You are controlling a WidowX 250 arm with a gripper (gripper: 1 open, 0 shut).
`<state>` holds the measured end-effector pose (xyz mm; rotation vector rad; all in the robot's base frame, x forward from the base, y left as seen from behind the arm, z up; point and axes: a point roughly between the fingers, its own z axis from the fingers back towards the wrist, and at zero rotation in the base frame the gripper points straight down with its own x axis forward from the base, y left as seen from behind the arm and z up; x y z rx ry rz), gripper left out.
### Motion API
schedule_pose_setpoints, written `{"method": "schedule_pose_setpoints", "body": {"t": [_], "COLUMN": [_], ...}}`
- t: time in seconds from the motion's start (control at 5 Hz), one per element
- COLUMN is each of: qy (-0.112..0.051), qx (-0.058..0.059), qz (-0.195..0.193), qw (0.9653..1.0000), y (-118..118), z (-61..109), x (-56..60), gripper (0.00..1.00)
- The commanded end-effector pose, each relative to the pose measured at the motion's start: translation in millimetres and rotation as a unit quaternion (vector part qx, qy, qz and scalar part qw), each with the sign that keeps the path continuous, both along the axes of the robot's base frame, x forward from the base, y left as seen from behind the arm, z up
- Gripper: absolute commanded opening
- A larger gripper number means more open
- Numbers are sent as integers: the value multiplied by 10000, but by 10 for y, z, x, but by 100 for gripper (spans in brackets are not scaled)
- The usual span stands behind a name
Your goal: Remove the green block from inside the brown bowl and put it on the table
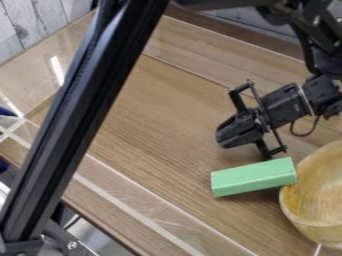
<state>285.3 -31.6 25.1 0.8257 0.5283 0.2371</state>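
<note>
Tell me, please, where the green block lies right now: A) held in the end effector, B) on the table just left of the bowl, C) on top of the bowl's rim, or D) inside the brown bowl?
B: the green block lies flat on the table, beside the brown bowl, below the shut end effector.

**Even daylight, soft focus, glare at the left**

The scene is bright and evenly lit. The strongest glare sits in the upper left of the frame, where the tabletop (147,120) washes out to a pale sheen and a white streak shines on its surface. More thin bright lines run along the clear wall (27,125) at the left edge. Shadows are weak: a narrow dark band lies under the block (254,179), and a faint one below the pincer (238,137). A thick dark bar (94,110) crossing the frame diagonally is close to the lens and about as sharp as the rest. The whole picture is low in resolution and slightly soft, so the pincer reads as a dark silhouette with little detail.
</note>
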Motion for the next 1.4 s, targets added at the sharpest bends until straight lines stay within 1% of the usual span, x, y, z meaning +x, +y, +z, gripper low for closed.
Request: {"method": "schedule_pose_setpoints", "body": {"t": [0.0,0.2,0.6,1.0,1.2], "qy": [-237,-99,-210,-192,-171], "qx": [-44,-17,123,50,-17], "qz": [62,70,186,247,282], "qw": [9997,9999,9995,9995,9995], "y": [9,10,77,139,175], "z": [191,205,264,293,305], "x": [48,17,23,76,97], "gripper": [0,0,0,0,0]}}
